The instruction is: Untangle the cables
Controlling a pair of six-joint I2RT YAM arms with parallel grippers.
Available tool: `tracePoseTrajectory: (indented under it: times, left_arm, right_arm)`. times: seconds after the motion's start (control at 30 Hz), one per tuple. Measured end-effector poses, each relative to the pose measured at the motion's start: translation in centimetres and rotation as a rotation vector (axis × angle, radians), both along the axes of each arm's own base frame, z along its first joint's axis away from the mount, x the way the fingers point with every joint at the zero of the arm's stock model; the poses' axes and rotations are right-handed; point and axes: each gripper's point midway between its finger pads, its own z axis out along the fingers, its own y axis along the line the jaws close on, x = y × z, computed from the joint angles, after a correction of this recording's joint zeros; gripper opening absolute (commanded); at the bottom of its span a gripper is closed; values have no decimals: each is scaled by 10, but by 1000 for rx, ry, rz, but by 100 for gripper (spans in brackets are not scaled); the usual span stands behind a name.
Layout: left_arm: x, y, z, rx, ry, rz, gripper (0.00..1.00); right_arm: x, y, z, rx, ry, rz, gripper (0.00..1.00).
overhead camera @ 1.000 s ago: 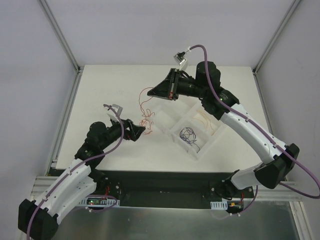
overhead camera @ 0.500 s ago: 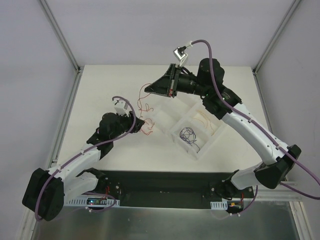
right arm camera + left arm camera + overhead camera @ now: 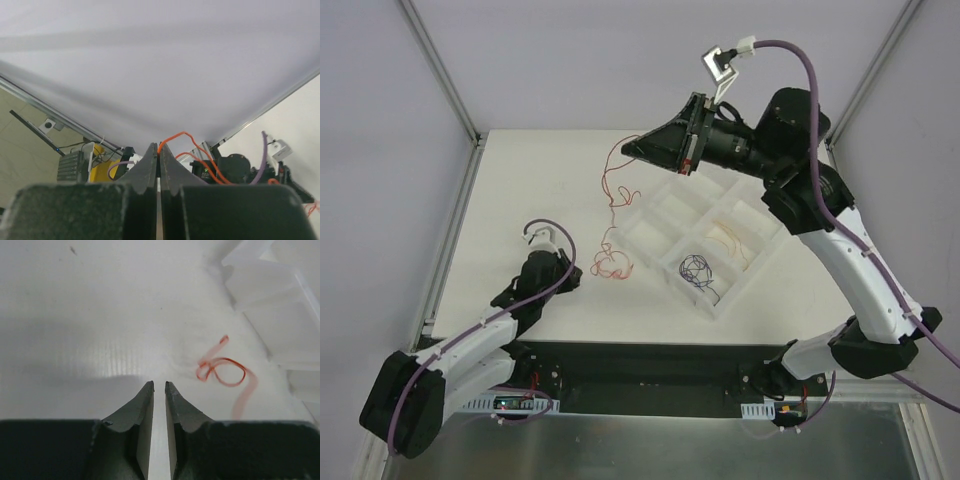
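Note:
A thin red-orange cable (image 3: 610, 266) hangs from my right gripper (image 3: 628, 150), which is raised over the table's back and shut on the cable's top end. Its lower end hangs bunched above the table. In the right wrist view the cable (image 3: 186, 135) loops out from the pinched tips of that gripper (image 3: 160, 148). My left gripper (image 3: 570, 284) sits low, near-left of the bunch and apart from it. Its jaws are almost together with nothing between them (image 3: 159, 385). A red loop (image 3: 223, 371) hangs ahead to its right. A dark blue cable (image 3: 698, 269) and a tan one (image 3: 730, 240) lie in tray compartments.
A white compartment tray (image 3: 672, 204) stands right of centre, turned diagonally; its corner (image 3: 270, 285) shows at the upper right of the left wrist view. The enclosure's rails (image 3: 455, 230) border the white table on the left and at the back.
My right gripper has risen and pulled back to the right, drawing the red cable up into a long strand. My left gripper has closed and drawn back toward the near left, away from the cable.

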Motion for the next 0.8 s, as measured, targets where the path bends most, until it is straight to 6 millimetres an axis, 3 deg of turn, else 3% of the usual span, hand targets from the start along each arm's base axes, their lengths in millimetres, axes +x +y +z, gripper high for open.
tracePoseTrajectory:
  times: [0.2, 0.27, 0.37, 0.43, 0.47, 0.63, 0.8]
  left_arm:
    - [-10, 14, 6, -32, -53, 64, 11]
    - [-10, 17, 12, -36, -74, 78, 21]
    - [-10, 17, 19, -44, -98, 77, 46]
    - [-10, 10, 27, -68, -124, 39, 64]
    - [-11, 4, 33, -90, -140, 8, 68]
    - [-15, -32, 74, -216, -253, -185, 83]
    - [-19, -64, 140, -312, -405, -381, 84]
  right_arm:
    - [4, -34, 25, 13, -98, -111, 0]
    - [11, -47, 29, 15, -112, -160, 1]
    - [18, -58, 30, 14, -118, -206, 1]
    - [20, -61, 29, 10, -115, -216, 1]
    - [20, -61, 28, 8, -112, -216, 1]
    - [23, -59, 18, -13, -90, -213, 0]
    - [23, -59, 15, -20, -79, -208, 1]
